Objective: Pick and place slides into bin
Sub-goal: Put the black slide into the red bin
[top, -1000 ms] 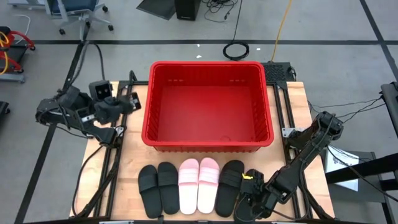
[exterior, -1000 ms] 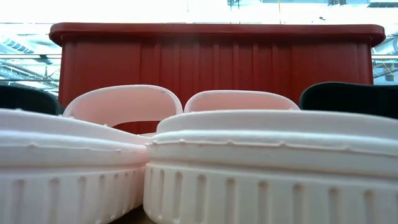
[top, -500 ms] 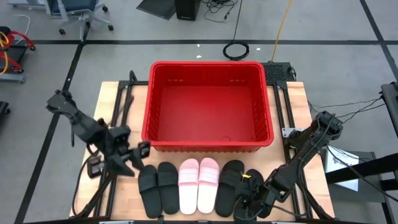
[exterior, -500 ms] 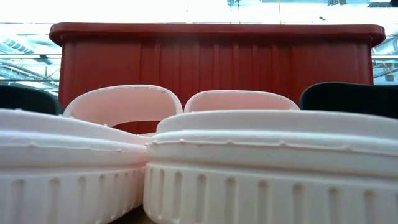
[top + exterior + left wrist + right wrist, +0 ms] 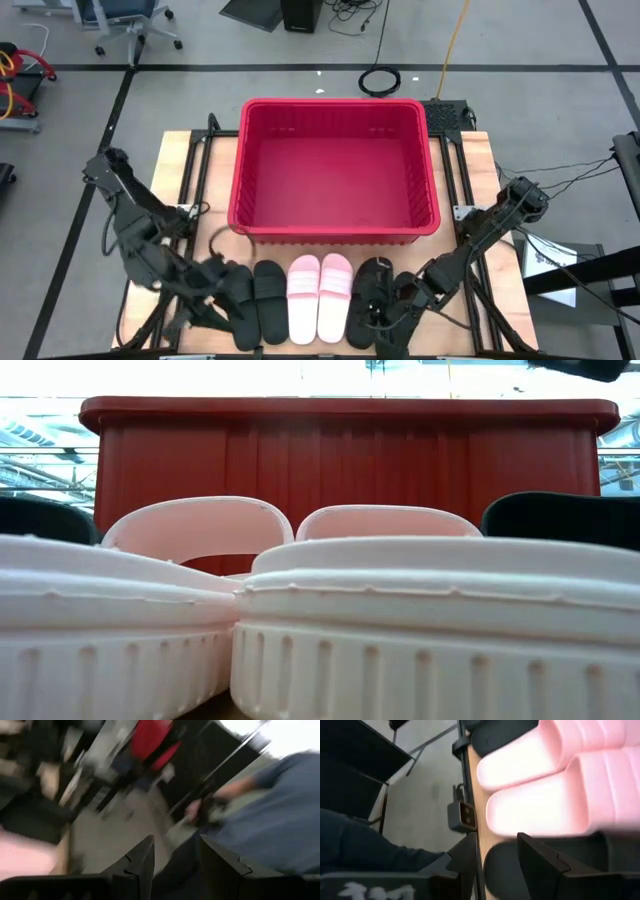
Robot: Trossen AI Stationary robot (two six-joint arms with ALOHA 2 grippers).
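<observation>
The left claw (image 5: 222, 285) is seen over the front left of the wooden worktop (image 5: 170, 165), blurred, in line with the outer of the two black slides (image 5: 255, 300) lying side by side there; in the left wrist view its two dark fingers (image 5: 142, 862) stand apart with open space between them, and nothing is gripped. Whether it touches the black slide cannot be told from above. Just beside that pair, the two pale pink slides (image 5: 320, 296) lie together at the middle of the front edge, toes toward the bin (from the table-level camera their ribbed soles (image 5: 320, 650) fill the foreground). Behind the row, the red bin (image 5: 334, 170) stands at the centre of the worktop, empty of slides. To the right of the pink pair, another black slide (image 5: 370, 280) lies in the row, and the right claw (image 5: 385, 310) is held well above its heel end at the front right. In the right wrist view its fingers (image 5: 537, 857) are spread above a rounded black slide end (image 5: 502, 870), with the pink slides close ahead; a closed grip is not shown, and there is no contact. A person's blue sleeve (image 5: 280, 815) is visible beyond the worktop.
</observation>
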